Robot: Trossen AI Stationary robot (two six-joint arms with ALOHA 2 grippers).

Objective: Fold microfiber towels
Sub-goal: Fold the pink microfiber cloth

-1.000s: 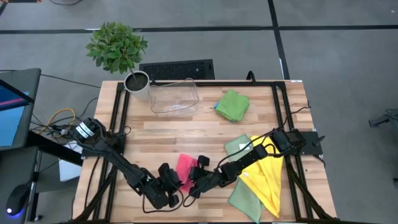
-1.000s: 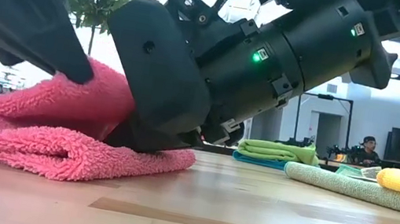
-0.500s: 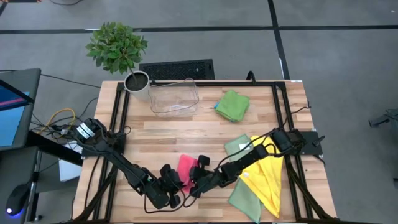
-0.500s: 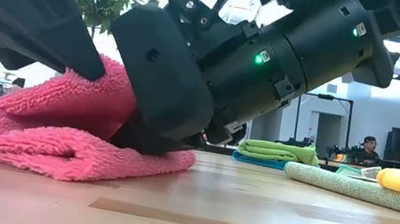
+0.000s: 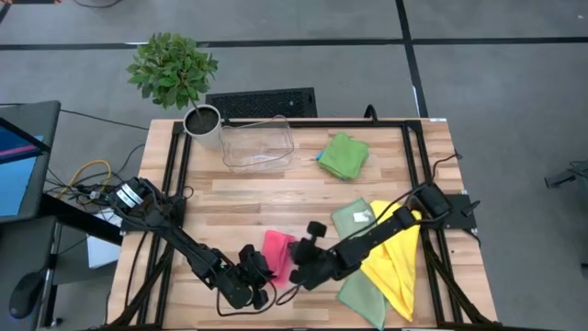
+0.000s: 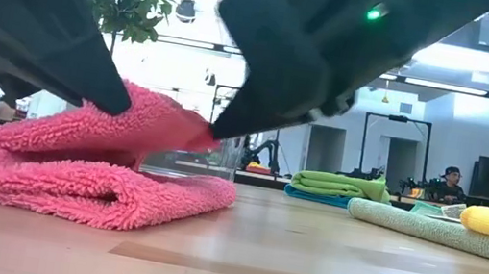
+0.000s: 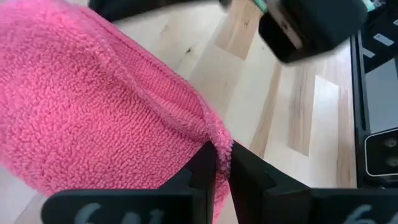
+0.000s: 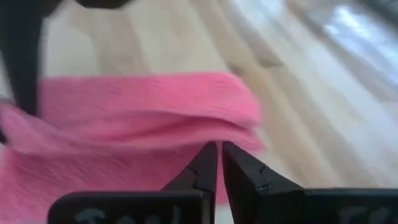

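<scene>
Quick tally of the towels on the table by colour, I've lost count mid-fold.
Pink towel: 1
Bright green towel: 1
Blue towel, under the bright green one: 1
Pale sage green towels: 2
Yellow towel: 1
Total: 6

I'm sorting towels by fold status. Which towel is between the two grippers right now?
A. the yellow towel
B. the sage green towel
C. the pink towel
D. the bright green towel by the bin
C: the pink towel lies folded between the left gripper and the right gripper.
</scene>
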